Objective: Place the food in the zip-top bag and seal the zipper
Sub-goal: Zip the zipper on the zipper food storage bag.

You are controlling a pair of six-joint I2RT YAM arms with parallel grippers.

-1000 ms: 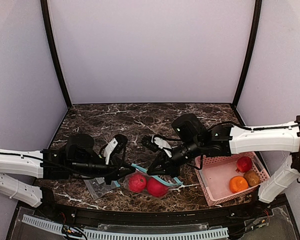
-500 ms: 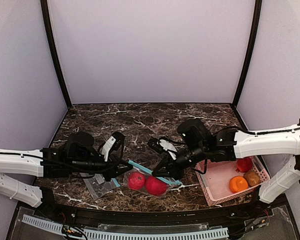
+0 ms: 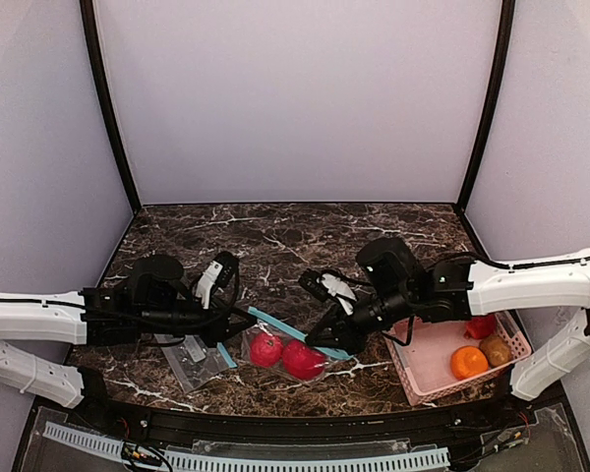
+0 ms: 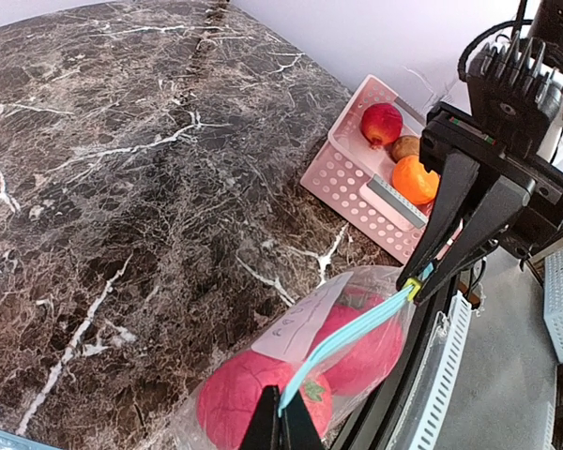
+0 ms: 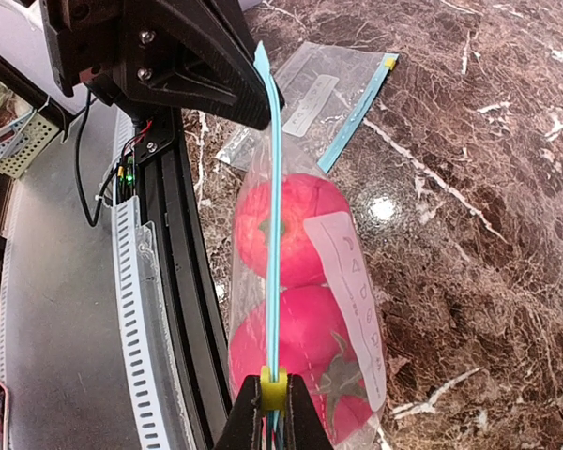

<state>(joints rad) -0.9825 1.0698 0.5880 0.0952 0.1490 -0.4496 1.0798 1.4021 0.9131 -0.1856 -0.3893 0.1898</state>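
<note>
The clear bag [image 3: 283, 356] lies on the marble table [image 3: 275, 246] near the front edge, between the two arms, with two red fruits [image 3: 266, 348] side by side inside it. Its blue zipper strip [image 3: 293, 331] is stretched taut between the grippers. The left gripper [image 4: 281, 424] is clenched on one end, and the right gripper [image 5: 272, 417] is clamped on the other end at the small yellow slider [image 5: 273, 391]. To the right, a pink basket [image 3: 405, 372] holds a third red fruit [image 3: 481, 324], an orange fruit [image 3: 468, 362] and a brown fruit [image 3: 496, 349]. A second bag [image 3: 190, 362] lies flat beside the left arm.
</note>
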